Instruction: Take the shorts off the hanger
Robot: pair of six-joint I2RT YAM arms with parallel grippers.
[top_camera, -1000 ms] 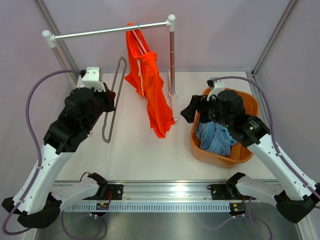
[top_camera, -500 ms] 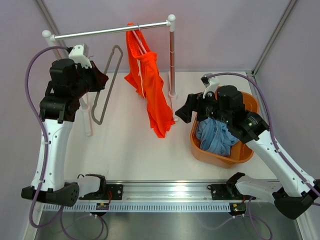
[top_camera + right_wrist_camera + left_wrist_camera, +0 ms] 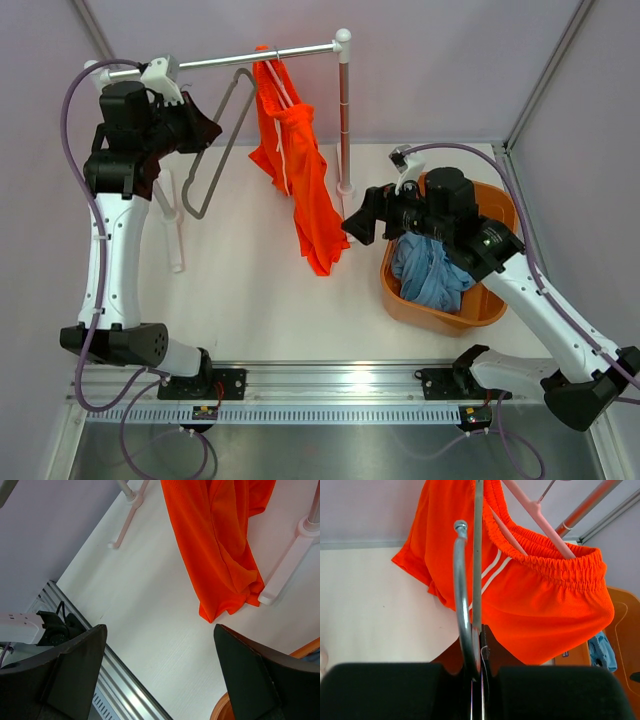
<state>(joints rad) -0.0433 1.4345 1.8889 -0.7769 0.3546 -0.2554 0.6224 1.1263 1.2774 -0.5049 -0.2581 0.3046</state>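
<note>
The bright orange shorts (image 3: 300, 190) hang from a pink hanger (image 3: 540, 522) on the metal rail (image 3: 220, 63). They also show in the left wrist view (image 3: 540, 605) and the right wrist view (image 3: 220, 545). The light blue shorts (image 3: 430, 275) lie in the orange basket (image 3: 495, 205). My left gripper (image 3: 203, 130) is raised near the rail. It is shut on an empty grey wire hanger (image 3: 197, 213), with the hook (image 3: 461, 580) right in front of its jaws (image 3: 481, 650). My right gripper (image 3: 362, 225) is open and empty, just right of the orange shorts' lower end, above the table (image 3: 160, 680).
The rack's right post (image 3: 345, 120) and its white foot (image 3: 290, 575) stand between the orange shorts and the basket. The left post's foot (image 3: 172, 235) lies under my left arm. An aluminium rail (image 3: 320, 385) runs along the near table edge.
My left arm has swung back, bringing the empty grey hanger closer to the rail. My right gripper has moved left, toward the orange shorts.
</note>
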